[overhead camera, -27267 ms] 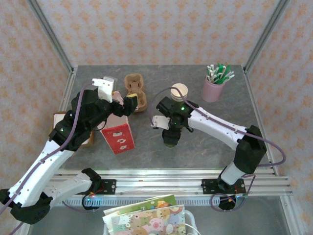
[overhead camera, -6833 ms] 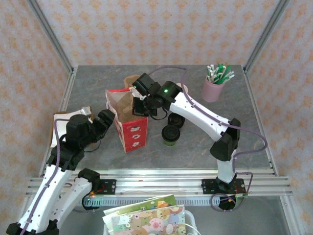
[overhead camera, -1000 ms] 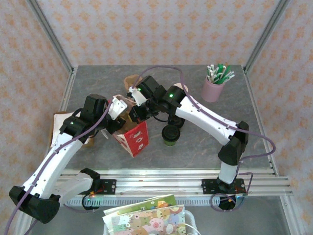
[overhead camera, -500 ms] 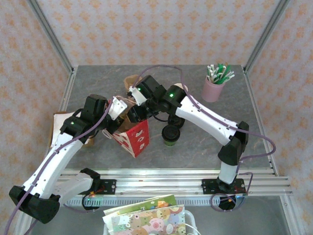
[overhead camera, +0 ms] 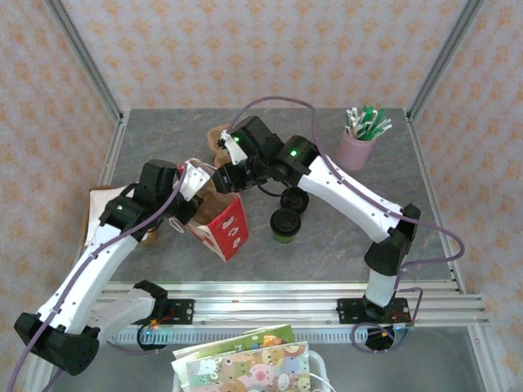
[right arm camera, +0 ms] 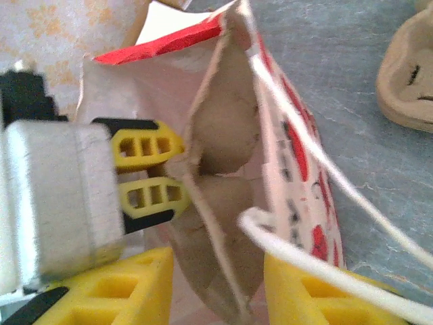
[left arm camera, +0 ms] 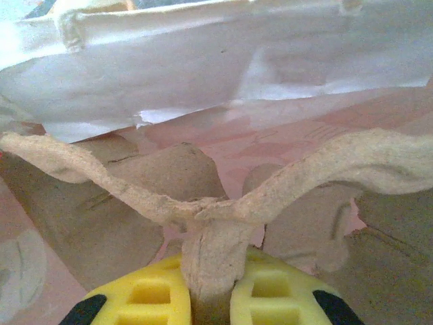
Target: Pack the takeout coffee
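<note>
Peach-patterned walls enclose a grey stone-look table. Left of centre a red paper bag leans over, its open mouth at the upper, far end.

My left hand is at that mouth, its yellow fingers pinched shut on the middle rib of a brown pulp cup carrier. I judge this is to seat the carrier down in the bag, so that a cup has a socket to stand in.

My right hand is at the bag's rim from the far side. Its fingers stand apart, with the bag's wall and a white cord handle between them, and they grip nothing that I can see. I judge it is there to hold the mouth wide.

The takeout coffee, a green cup under a black lid, is in neither hand. It stands upright on the table near the bag's right side, not touching it, with its lid up and its long axis vertical. A second round black thing sits just behind it; whether that is a lid or a cup I cannot tell. The coffee is not yet packed.
</note>
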